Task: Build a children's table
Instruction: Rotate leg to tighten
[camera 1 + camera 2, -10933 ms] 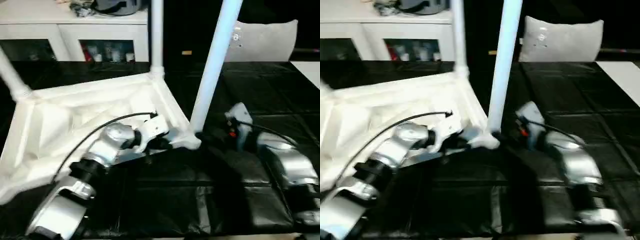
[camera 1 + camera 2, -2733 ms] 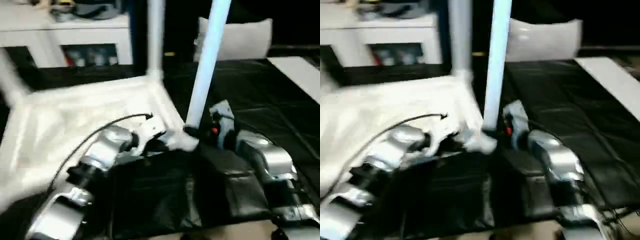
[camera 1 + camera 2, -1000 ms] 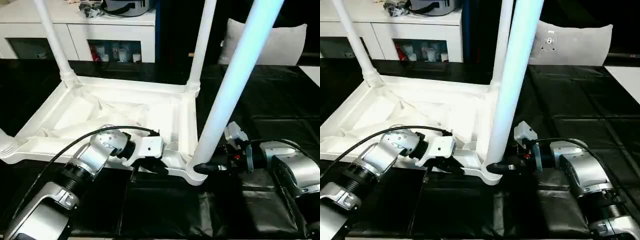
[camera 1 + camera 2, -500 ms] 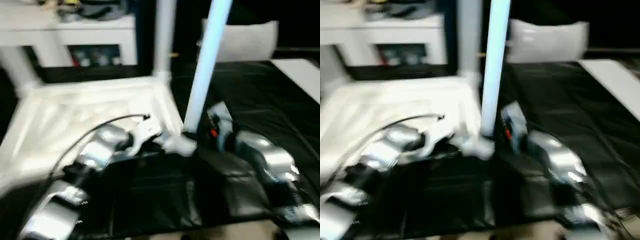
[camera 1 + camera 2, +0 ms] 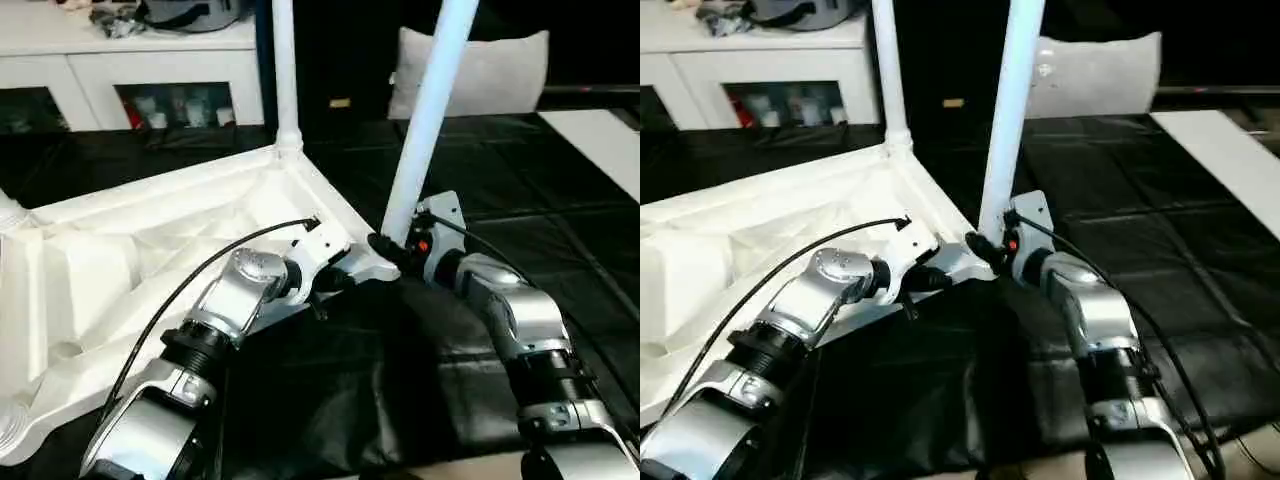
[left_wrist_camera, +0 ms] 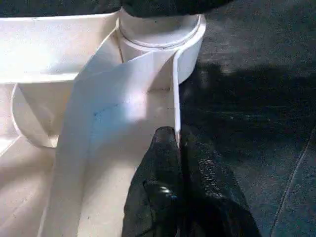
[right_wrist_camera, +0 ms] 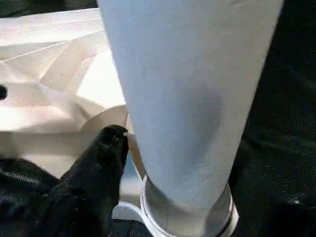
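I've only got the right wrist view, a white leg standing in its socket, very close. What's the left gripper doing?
Observer: The left gripper is shut on the tabletop's thin rim, right beside that corner socket.
Operator: Any other legs fitted?
Observer: Yes, a second leg stands in the far corner socket.
Operator: Does my leg look straight?
Observer: In the left eye view the near leg leans toward the robot's right, while the second leg looks vertical.

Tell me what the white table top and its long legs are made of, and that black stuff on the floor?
The table top looks like molded white plastic: smooth, with ribs and a thin rim. The legs look like matte white plastic tubes. The black floor covering seems a thin shiny plastic sheet, since it wrinkles and reflects light.
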